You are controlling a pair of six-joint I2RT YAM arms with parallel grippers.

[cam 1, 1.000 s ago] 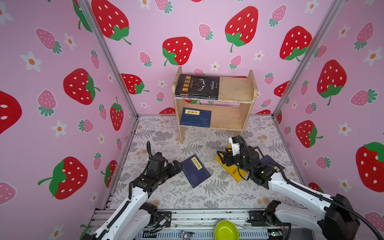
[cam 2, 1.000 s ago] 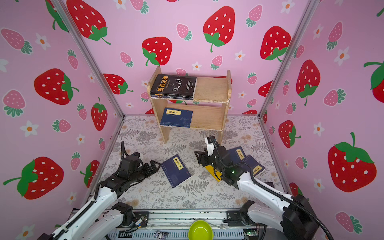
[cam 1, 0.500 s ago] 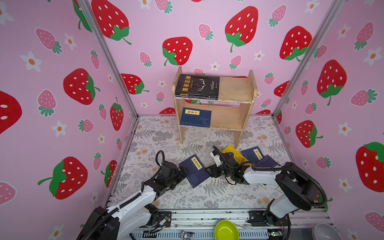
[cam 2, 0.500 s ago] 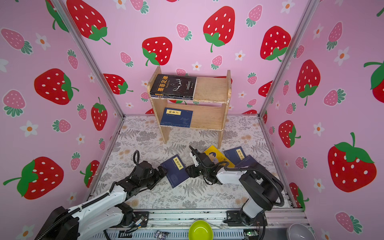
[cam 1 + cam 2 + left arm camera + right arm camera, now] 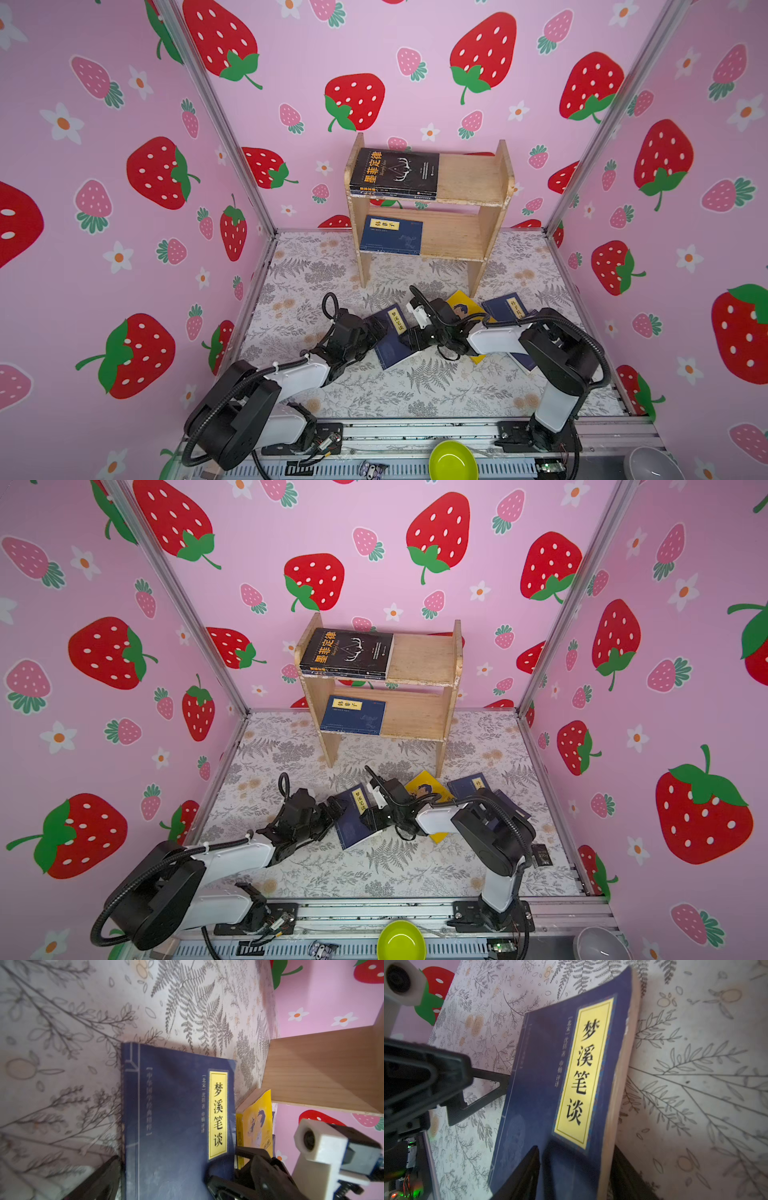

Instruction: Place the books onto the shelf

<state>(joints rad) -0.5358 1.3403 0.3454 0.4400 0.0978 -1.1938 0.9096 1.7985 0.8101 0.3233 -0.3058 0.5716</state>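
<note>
Black fingers of the left gripper (image 5: 375, 328) stand spread wide at the spine edge of the navy book (image 5: 392, 347), mid-floor on the mat (image 5: 415, 390); a second ago that arm sat farther left. The right gripper (image 5: 409, 338) has left the yellow book (image 5: 460, 306) and straddles the page edge, jaws narrowing (whether they bite yet, I cannot tell). I judge this book goes up next. Both tiers of the shelf (image 5: 469, 178) have bare right halves.

At least seven books in view: one black book (image 5: 395, 170), one yellow book (image 5: 461, 305), four navy books (image 5: 390, 237) (image 5: 392, 351) (image 5: 505, 309), and one darker book (image 5: 515, 807), mostly hidden. One shelf (image 5: 465, 178), two bowls (image 5: 453, 461) (image 5: 652, 463), two arms (image 5: 299, 374) (image 5: 494, 338).
</note>
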